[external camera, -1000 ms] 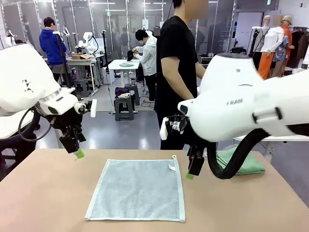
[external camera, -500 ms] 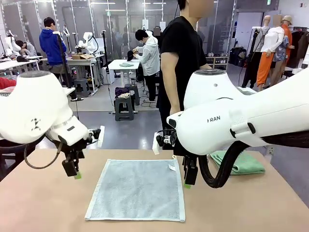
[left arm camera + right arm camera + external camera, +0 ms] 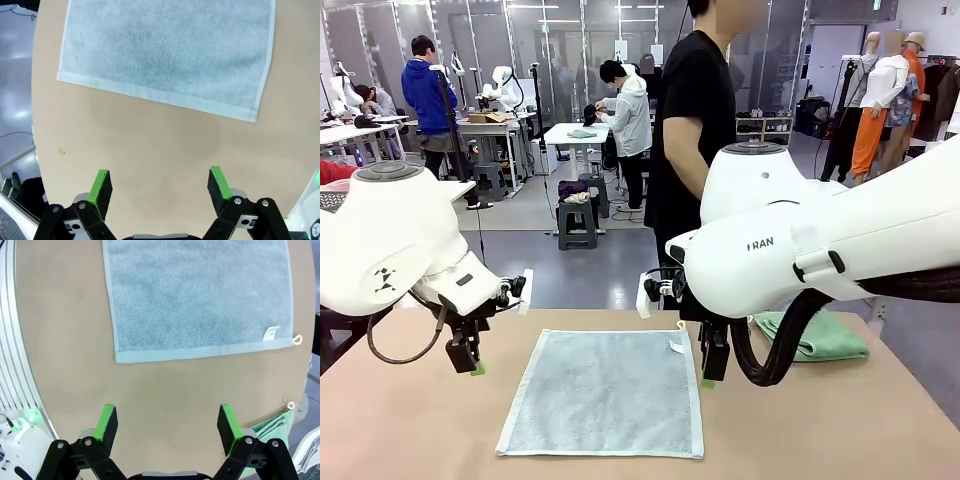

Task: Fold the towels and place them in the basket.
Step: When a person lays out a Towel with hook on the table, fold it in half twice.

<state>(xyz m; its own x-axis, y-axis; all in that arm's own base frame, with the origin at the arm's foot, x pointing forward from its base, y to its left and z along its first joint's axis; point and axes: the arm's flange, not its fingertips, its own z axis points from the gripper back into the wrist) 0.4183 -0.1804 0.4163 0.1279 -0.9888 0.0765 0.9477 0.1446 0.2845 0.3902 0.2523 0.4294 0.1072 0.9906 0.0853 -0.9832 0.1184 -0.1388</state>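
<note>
A pale grey-blue towel (image 3: 605,390) lies spread flat in the middle of the tan table (image 3: 410,430). My left gripper (image 3: 472,366) hangs open well above the table, left of the towel's far left corner. Off the towel's far right corner my right gripper (image 3: 708,380) is open too. In the left wrist view the gripper (image 3: 160,176) has bare table between its fingers and the towel (image 3: 170,50) beyond. The right wrist view shows its gripper (image 3: 167,414) short of the towel (image 3: 200,295). A folded mint green towel (image 3: 828,336) (image 3: 272,427) rests at the right. The basket is partly in view at the left edge of the front view.
A person in a black shirt (image 3: 695,130) stands at the table's far edge, behind the towel. Bare tabletop runs along both sides and the front of the towel. Other people and work tables are far behind.
Both arms have come down toward the table. The left gripper lowered a little but is still well above the surface; the right gripper lowered slightly. The towel has not moved.
</note>
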